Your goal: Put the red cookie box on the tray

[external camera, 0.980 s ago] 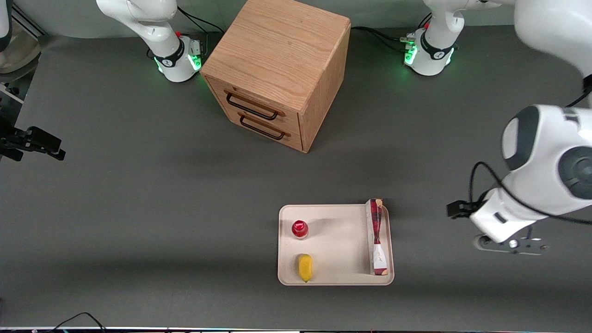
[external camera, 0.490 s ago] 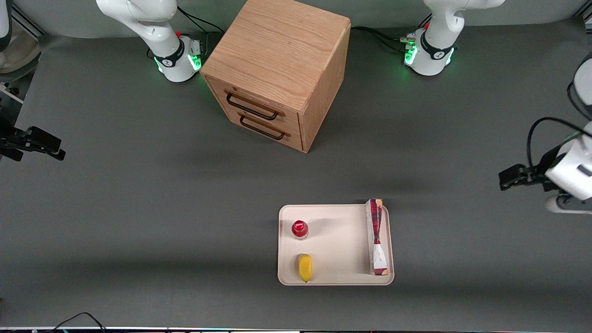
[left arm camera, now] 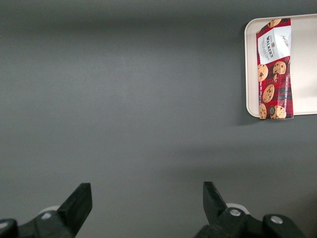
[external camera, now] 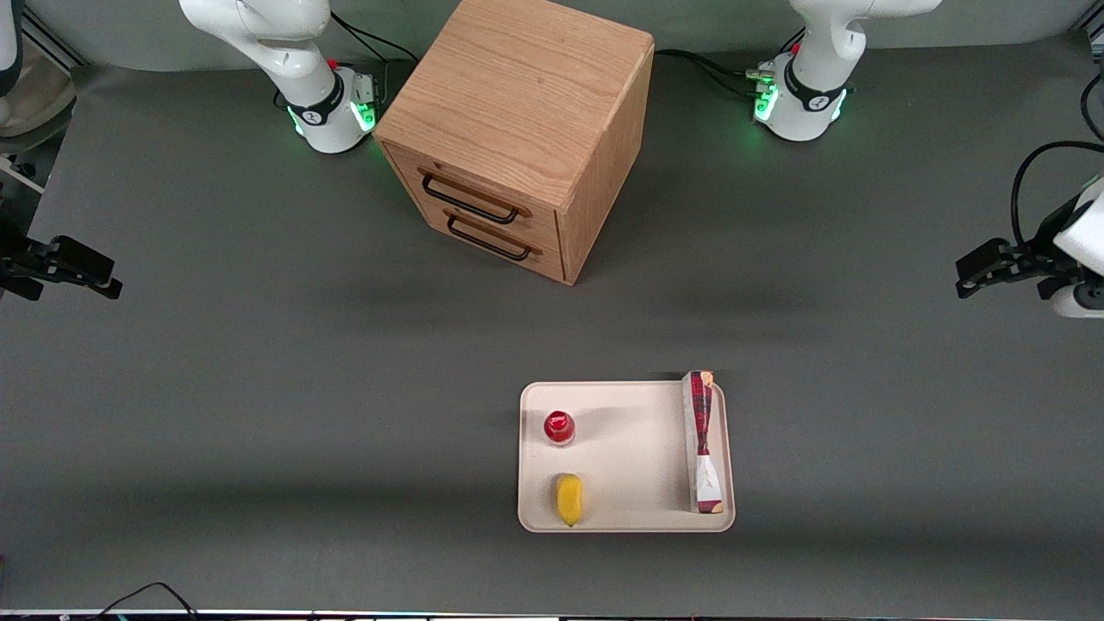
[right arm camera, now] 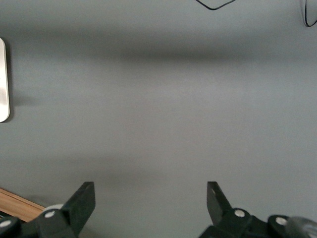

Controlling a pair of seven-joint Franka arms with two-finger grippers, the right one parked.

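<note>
The red cookie box (external camera: 703, 444) lies lengthwise on the cream tray (external camera: 634, 466), along the tray's edge toward the working arm's end. In the left wrist view the red cookie box (left arm camera: 274, 69) shows its cookie print and white label, one end reaching over the tray (left arm camera: 251, 74) rim. My left gripper (left arm camera: 147, 191) hangs open over bare grey table with nothing between its fingers. It is well apart from the box, at the working arm's end of the table, where the arm's wrist (external camera: 1074, 267) shows in the front view.
A red-capped bottle (external camera: 559, 427) and a yellow item (external camera: 568, 498) also sit on the tray. The wooden two-drawer cabinet (external camera: 517, 138) stands farther from the front camera, near the arm bases.
My left arm has drawn away from the tray, toward the working arm's end of the table and farther from the front camera. The box and tray have stayed put.
</note>
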